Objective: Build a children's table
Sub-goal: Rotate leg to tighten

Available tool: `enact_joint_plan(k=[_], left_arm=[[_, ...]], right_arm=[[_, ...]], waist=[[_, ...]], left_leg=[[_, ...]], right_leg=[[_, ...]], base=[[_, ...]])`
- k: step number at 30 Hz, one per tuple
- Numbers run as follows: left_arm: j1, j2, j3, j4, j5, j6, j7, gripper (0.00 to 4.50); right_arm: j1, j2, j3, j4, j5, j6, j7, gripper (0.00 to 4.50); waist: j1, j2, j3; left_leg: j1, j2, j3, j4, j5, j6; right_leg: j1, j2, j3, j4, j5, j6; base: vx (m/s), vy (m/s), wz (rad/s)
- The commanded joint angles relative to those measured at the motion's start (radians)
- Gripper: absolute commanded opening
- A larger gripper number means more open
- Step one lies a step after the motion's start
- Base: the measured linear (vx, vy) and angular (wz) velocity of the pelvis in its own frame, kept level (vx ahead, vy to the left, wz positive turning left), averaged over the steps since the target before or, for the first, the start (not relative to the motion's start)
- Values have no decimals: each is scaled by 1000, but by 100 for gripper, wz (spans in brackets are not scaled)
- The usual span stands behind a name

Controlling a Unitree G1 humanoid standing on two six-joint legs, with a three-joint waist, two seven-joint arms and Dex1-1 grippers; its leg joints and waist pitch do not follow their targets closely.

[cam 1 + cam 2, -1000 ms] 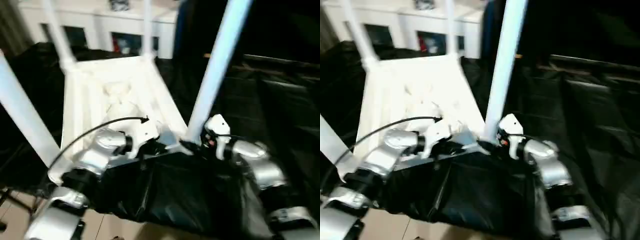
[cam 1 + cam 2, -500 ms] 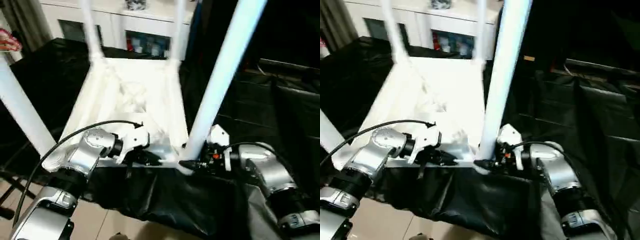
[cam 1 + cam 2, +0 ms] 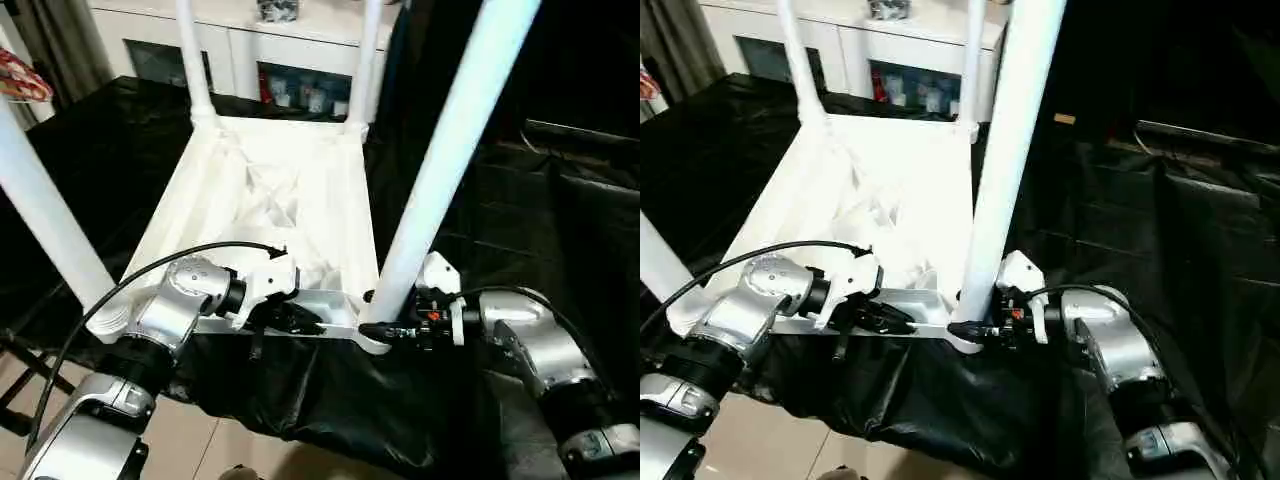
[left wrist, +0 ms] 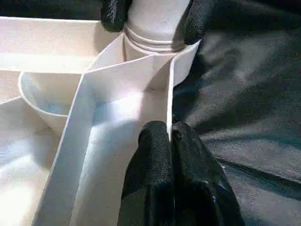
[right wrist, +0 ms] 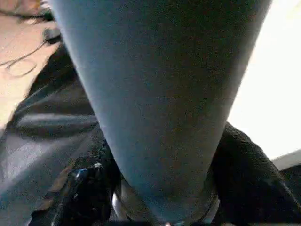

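From the head views, we see the children's table (image 3: 270, 210) lying upside down on the black cloth (image 3: 560, 220), all four legs standing up. Our right gripper (image 3: 385, 328) clasps the near right leg (image 3: 440, 170) at its base; our left gripper (image 3: 902, 322) pinches the near rim.

Along the left wrist, our fingers (image 4: 162, 155) are closed on the thin rim wall beside the corner socket (image 4: 157, 40); that grip could slip.

Along the right wrist, the leg (image 5: 160, 94) sits between our fingers; a skewed push could jam it or tip the table.
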Motion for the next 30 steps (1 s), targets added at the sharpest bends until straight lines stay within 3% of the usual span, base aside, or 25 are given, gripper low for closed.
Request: enact_joint_plan(k=[1, 5, 6, 13, 16, 19, 20, 23, 26, 30], left_arm=[[-26, -36, 41, -15, 10, 39, 139, 0], [-16, -56, 42, -40, 26, 66, 199, 0], [-7, -83, 43, -68, 40, 96, 256, 0], [34, -231, 28, -181, 99, 214, 514, 0], [46, -268, 17, -197, 103, 230, 545, 0], [51, -279, 10, -204, 99, 238, 548, 0], [53, -276, 8, -210, 97, 240, 539, 0], [55, -253, 5, -218, 87, 227, 496, 0], [58, -226, 4, -224, 72, 215, 447, 0], [68, -158, -6, -239, 36, 177, 321, 0]], right_arm=[[4, 51, 15, 38, -19, -6, -98, 246], [0, 92, -11, 55, -28, -19, -202, 243], [-2, 132, -33, 67, -34, -18, -297, 243], [15, 301, -57, 104, -121, 15, -701, 242], [5, 342, -52, 129, -138, 4, -773, 242], [-2, 362, -37, 133, -157, -28, -780, 242], [-2, 365, -41, 130, -150, -33, -768, 267], [2, 351, -49, 107, -124, -26, -719, 285], [10, 315, -35, 82, -123, -24, -668, 325], [15, 226, -13, 61, -116, -41, -529, 325]], waist=[[-7, 2, -53], [-21, 1, -52], [-29, 1, -52], [-50, 4, -56], [-55, 7, -58], [-58, 6, -56], [-58, 6, -56], [-59, 7, -54], [-61, 8, -56], [-62, 9, -56]], left_leg=[[6, 30, -7, -68, -278, 13], [4, 28, -14, -73, -304, -6], [3, 29, -13, -73, -297, -7], [-3, 27, -12, -70, -244, -2], [-3, 23, -9, -67, -239, 3], [-2, 22, -8, -67, -255, 15], [-2, 22, -8, -67, -255, 15], [-2, 22, -9, -70, -271, 21], [-4, 22, -9, -69, -268, 24], [-3, 24, -8, -67, -260, 35]], right_leg=[[49, -65, 52, -79, -336, -166], [49, -67, 51, -90, -416, -127], [46, -66, 53, -88, -399, -130], [49, -60, 54, -79, -303, -150], [49, -56, 54, -78, -267, -157], [48, -56, 54, -83, -290, -147], [48, -56, 54, -83, -290, -147], [48, -55, 54, -86, -309, -137], [51, -54, 54, -82, -281, -145], [51, -55, 55, -80, -258, -164]], base=[[0, 0, 0], [0, 0, 0], [0, 0, 0], [0, 0, 0], [0, 0, 0], [0, 0, 0], [0, 0, 0], [0, 0, 0], [0, 0, 0], [0, 0, 0]])
